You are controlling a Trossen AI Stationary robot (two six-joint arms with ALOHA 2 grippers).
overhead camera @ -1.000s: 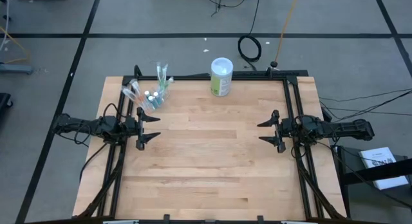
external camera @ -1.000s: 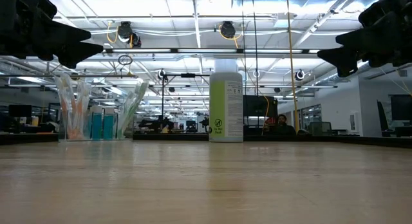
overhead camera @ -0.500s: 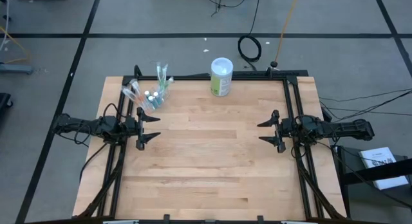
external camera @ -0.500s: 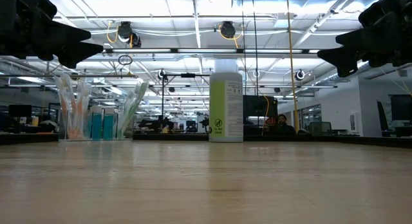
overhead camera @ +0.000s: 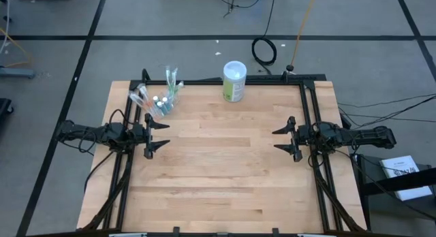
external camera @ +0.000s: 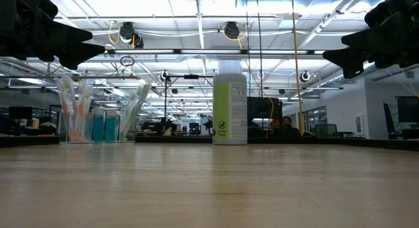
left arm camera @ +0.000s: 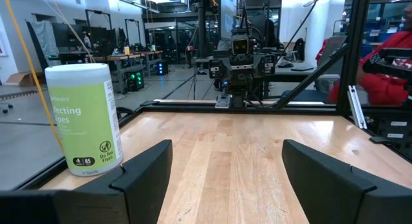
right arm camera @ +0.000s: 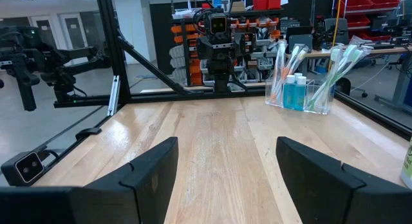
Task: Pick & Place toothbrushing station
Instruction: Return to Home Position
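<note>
The toothbrushing station (overhead camera: 158, 99), a small clear cup with thin toothbrushes and teal white-capped tubes, stands on its base at the table's far left corner; it also shows in the low view (external camera: 98, 116) and the right wrist view (right arm camera: 302, 82). My left gripper (overhead camera: 159, 138) is open and empty at the table's left side, nearer than the station. My right gripper (overhead camera: 285, 139) is open and empty at the table's right side. Both hover above the table.
A green-and-white cylindrical canister (overhead camera: 234, 82) stands upright at the middle of the table's far edge, also in the left wrist view (left arm camera: 84, 118). A black frame (overhead camera: 306, 107) runs along the table's far and side edges. Bare wood (overhead camera: 225, 155) lies between the grippers.
</note>
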